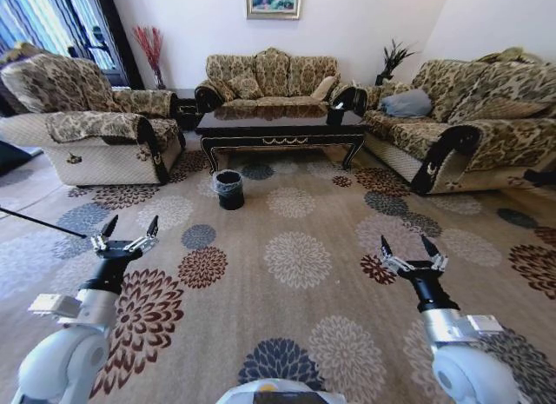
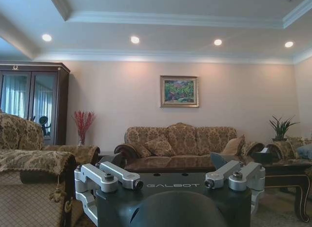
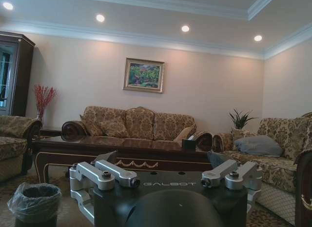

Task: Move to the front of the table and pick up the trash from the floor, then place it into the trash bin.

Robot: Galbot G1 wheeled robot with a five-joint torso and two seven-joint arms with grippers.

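Bright, perhaps window-lit room; ceiling spotlights [image 2: 135, 39] glow; edges bend.

The one readable text is the brand word "GALBOT", in pale capital letters on dark housing. In the left wrist view it stands on the black body of the left gripper [image 2: 170, 180], centred between the two silver finger mounts. In the right wrist view the same word stands in the same place on the body of the right gripper [image 3: 168, 178]. The framed picture on the far wall carries no legible writing.
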